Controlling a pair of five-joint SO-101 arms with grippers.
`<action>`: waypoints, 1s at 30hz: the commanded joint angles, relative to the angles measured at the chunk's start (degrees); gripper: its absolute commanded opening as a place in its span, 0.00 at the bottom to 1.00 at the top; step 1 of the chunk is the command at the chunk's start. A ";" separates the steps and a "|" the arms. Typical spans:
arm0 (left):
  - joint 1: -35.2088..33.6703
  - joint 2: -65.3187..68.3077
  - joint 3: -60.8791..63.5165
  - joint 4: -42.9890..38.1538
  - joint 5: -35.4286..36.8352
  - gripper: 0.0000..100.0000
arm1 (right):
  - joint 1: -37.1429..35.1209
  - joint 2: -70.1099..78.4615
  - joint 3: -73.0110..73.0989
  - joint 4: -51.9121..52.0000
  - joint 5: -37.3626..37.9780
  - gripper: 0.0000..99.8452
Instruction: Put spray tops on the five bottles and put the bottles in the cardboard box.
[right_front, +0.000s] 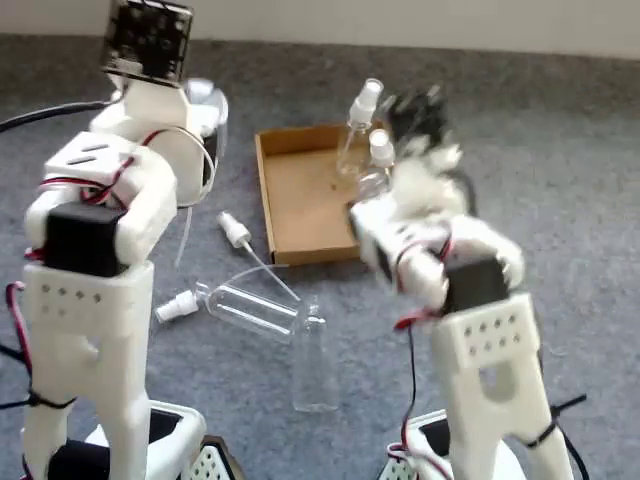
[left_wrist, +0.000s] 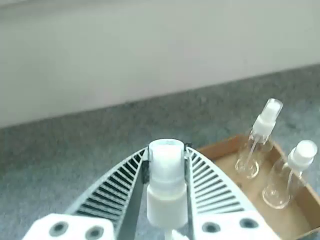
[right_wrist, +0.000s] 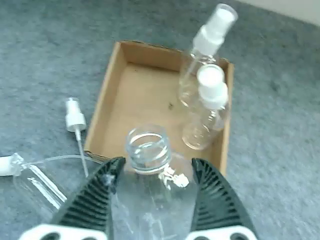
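I see a box (right_wrist: 145, 100) of matt brown cardboard on rough grey carpet (right_wrist: 45, 45). The bottles (right_wrist: 202, 120) inside it are glossy clear plastic, their spray tops (right_wrist: 211, 82) smooth white plastic.

Two white plastic arms (right_front: 95, 300) with black motor blocks (right_front: 85, 240), red and black cables (right_front: 405, 322); left tool (left_wrist: 167, 150) white-ribbed, right tool (right_wrist: 157, 164) black-ribbed.

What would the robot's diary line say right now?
left gripper: shut on white plastic spray top | right gripper: shut on clear uncapped plastic bottle | brown cardboard box: two capped clear bottles inside
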 joint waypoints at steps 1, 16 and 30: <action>4.00 -0.92 -8.04 -0.26 -0.18 0.00 | -5.23 -3.91 8.57 -6.73 -0.53 0.00; 10.68 -1.36 -9.63 -9.32 -0.26 0.00 | -13.85 -4.62 14.64 -16.31 -0.09 0.00; 13.32 -1.01 -8.22 -19.25 -0.09 0.00 | -13.67 -27.65 51.82 -57.71 -1.93 0.00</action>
